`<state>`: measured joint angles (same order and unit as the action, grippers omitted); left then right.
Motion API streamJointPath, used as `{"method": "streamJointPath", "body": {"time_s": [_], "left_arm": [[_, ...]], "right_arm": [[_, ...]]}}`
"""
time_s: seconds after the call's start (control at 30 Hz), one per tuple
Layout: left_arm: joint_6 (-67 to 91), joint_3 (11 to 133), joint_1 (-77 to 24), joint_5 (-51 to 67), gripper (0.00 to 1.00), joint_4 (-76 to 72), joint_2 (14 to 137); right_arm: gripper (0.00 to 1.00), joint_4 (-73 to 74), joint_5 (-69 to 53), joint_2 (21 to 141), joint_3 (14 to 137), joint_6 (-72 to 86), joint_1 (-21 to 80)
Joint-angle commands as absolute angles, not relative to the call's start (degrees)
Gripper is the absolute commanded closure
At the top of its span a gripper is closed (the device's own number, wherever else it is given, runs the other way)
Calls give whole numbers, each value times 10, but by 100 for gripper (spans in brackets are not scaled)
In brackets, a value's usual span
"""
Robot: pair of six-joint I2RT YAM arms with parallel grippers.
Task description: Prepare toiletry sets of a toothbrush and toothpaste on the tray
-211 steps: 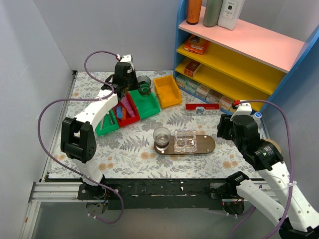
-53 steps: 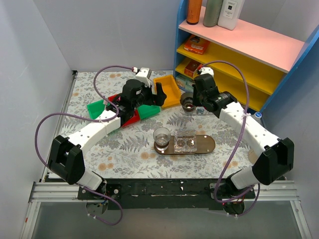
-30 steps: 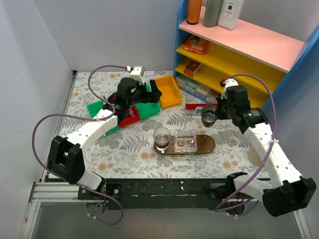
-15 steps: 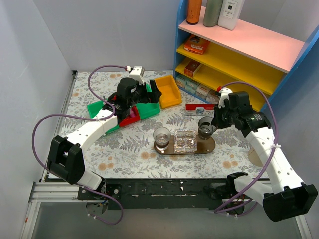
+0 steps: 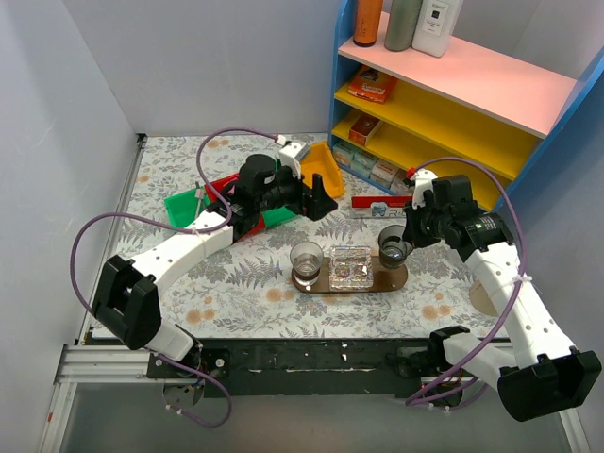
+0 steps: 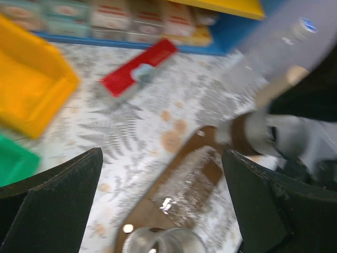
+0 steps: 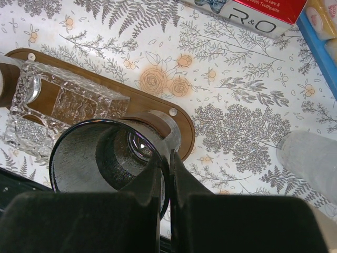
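Note:
The tray (image 5: 377, 281) is a dark-brown oval board in the middle of the table. A clear glass cup (image 5: 307, 260) stands on its left end and a cut-glass dish (image 5: 351, 267) sits at its centre. My right gripper (image 5: 403, 240) is shut on the rim of a dark smoky cup (image 5: 392, 248), holding it at the tray's right end (image 7: 142, 103). In the right wrist view the gripper (image 7: 164, 158) pinches the cup's wall (image 7: 105, 158). My left gripper (image 5: 324, 200) hangs open and holds nothing, above the table between the yellow bin and the tray (image 6: 142, 211). No toothbrush or toothpaste lies on the tray.
Green (image 5: 184, 203), red (image 5: 219, 187) and yellow (image 5: 326, 160) bins sit at the back left, partly under the left arm. A red R&O carton (image 5: 382, 203) lies behind the tray. The blue shelf unit (image 5: 453, 94) stands at the back right.
The right arm has carried the dark cup down and right to the tray's right end. The left gripper has swung right, from over the bins toward the tray, now open.

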<state>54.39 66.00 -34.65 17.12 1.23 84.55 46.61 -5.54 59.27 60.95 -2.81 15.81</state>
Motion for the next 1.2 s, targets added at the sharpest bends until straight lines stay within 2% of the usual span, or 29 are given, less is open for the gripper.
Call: {"method": "streamJointPath", "body": {"time_s": [0.0, 0.23, 0.5, 0.77, 1.07, 1.17], "left_arm": [[566, 701, -368, 356, 2, -13, 860], [605, 739, -413, 408, 4, -18, 897], [596, 794, -481, 365, 8, 28, 959], [604, 838, -513, 245, 25, 69, 1007], [581, 888, -543, 166, 35, 90, 1046], [578, 893, -547, 163, 45, 96, 1055]], "right_arm": [[99, 421, -61, 593, 616, -67, 161], [99, 400, -76, 602, 615, -86, 162], [99, 381, -95, 600, 607, -97, 162], [99, 381, -98, 584, 603, -100, 161], [99, 380, -109, 571, 596, -102, 161], [99, 380, -114, 567, 596, -102, 161]]}}
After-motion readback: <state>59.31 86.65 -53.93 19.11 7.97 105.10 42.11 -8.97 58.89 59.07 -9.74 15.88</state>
